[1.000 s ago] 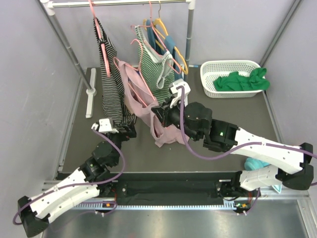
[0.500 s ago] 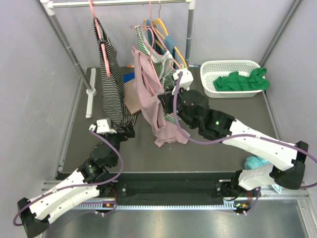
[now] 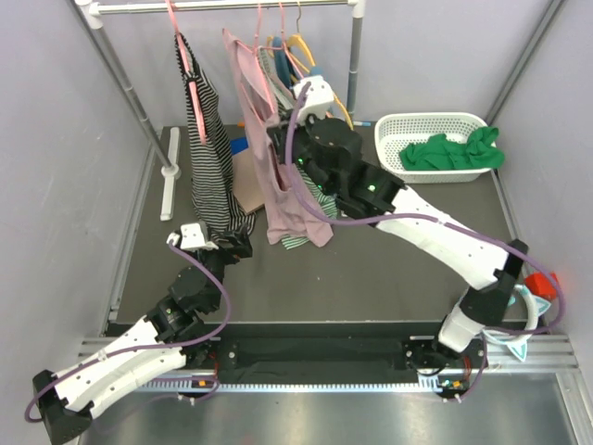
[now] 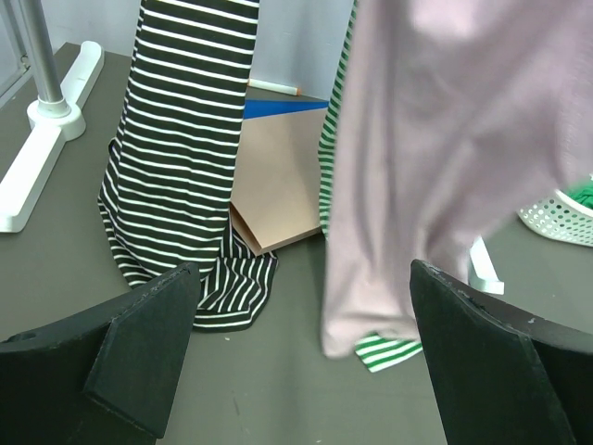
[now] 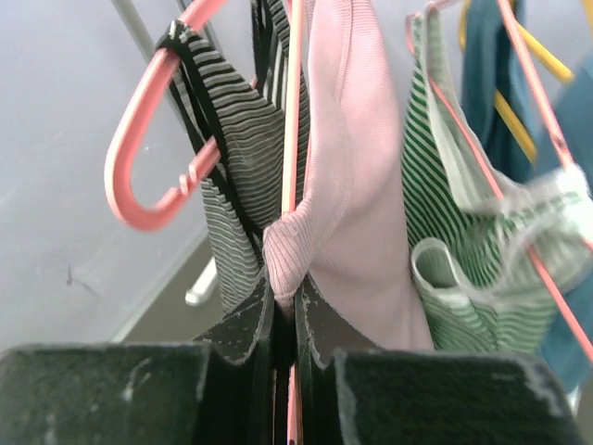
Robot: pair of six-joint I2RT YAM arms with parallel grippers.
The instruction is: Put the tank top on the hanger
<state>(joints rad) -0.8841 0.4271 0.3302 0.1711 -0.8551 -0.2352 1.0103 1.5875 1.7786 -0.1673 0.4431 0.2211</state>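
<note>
- While the right claw point(image 3: 278, 146) is clenched on a fold of the plain dusty-pink fabric tank top point(image 3: 289, 190), the thin salmon-pink wire-slim hanger point(image 5: 294, 120) runs down between its jaws too.
- Held high beside the grey metal clothes rail point(image 3: 222, 7), the tank top drapes from the hanger, its hem just above the dark counter point(image 3: 398, 264); whether the hook sits on the rail cannot be told.
- It hangs between a black-and-white striped garment point(image 3: 206, 158) on a thick pink hanger point(image 5: 139, 185) and a green-and-white striped top point(image 5: 449, 213).
- Well above the counter, the left claw point(image 4: 304, 278) is released, jaws wide, grasping nothing, facing both hems.
- Right of the rail stands a white plastic basket point(image 3: 389, 139) holding a bright green cloth point(image 3: 454, 153).
</note>
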